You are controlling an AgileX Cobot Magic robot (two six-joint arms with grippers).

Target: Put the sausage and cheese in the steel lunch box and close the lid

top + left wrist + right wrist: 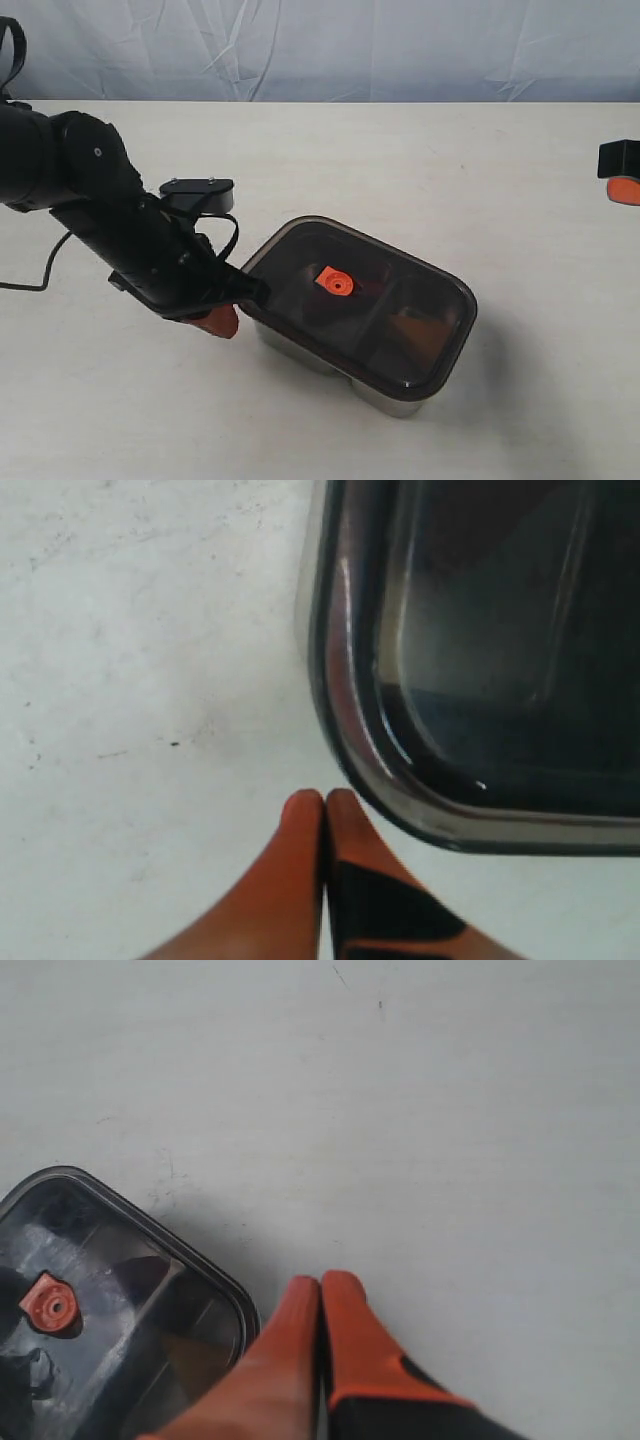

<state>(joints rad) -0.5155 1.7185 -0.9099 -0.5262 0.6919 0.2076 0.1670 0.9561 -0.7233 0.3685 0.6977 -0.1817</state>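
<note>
Lid (365, 310) lies over the steel lunch box (295, 352) in the lower middle of the exterior view, its orange valve tab (335, 283) up. Its long axis runs from upper left to lower right. Through the dark plastic an orange-brown patch, likely the cheese (415, 335), shows in the lower-right compartment; the sausage cannot be made out. Whether the lid is pressed home cannot be told.

The left gripper (222, 322) is by far the nearer one. Its fingers are pressed together with nothing between them, just beside the lid's left end, at the corner; the lid lies to its right and slightly above. Contact cannot be judged. The right gripper (622, 188), likewise closed and empty, sits well apart at the right edge.

All rests on a pale table (450, 160) before a wrinkled grey-blue cloth (350, 50).
</note>
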